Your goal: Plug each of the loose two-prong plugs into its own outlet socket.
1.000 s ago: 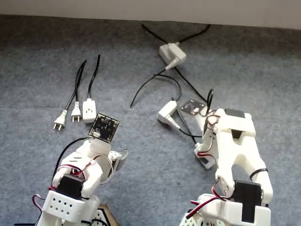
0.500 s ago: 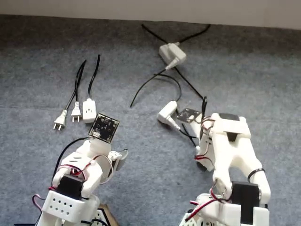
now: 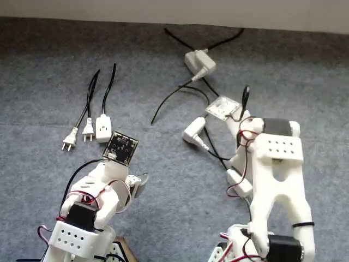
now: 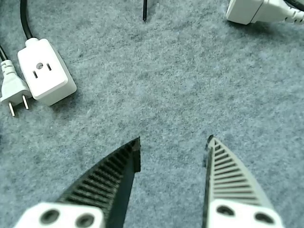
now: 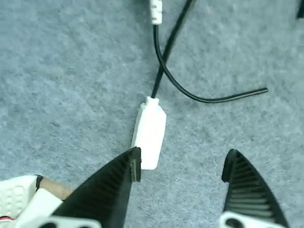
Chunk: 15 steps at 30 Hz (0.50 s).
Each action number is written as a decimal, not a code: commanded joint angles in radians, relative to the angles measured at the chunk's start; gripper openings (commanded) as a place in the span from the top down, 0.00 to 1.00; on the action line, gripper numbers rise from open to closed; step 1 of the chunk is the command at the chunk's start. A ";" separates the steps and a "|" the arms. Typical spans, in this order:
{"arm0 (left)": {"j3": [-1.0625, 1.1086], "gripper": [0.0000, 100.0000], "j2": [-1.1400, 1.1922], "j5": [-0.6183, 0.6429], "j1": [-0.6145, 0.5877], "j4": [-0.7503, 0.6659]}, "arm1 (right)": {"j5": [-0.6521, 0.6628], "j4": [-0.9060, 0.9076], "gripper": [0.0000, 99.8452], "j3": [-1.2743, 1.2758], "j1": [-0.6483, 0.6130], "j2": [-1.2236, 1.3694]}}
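Two loose two-prong plugs lie beside a white outlet socket at the left, each on a black cord. In the left wrist view the socket and one plug lie off to one side of my open left gripper, which hovers over bare carpet. My left gripper sits low at the front left. My right gripper is open just above a white block on a black cord. That block lies beside the right arm.
Two larger white plugs with crossing black cords lie in the middle and at the back. One of them shows far off in the left wrist view. The surface is grey carpet, with a pale wall edge along the back.
The right arm has risen and swung its wrist farther back, uncovering the white block beside it. The left arm has kept still.
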 commanded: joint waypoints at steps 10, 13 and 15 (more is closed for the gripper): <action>-0.010 0.78 -0.007 0.003 0.013 -0.017 | 0.095 -0.050 0.72 -0.025 0.111 0.242; -0.010 0.78 -0.007 0.003 0.012 -0.018 | 0.095 -0.050 0.72 0.012 0.084 0.243; -0.010 0.78 -0.007 0.003 0.012 -0.018 | 0.095 -0.061 0.72 0.059 0.064 0.242</action>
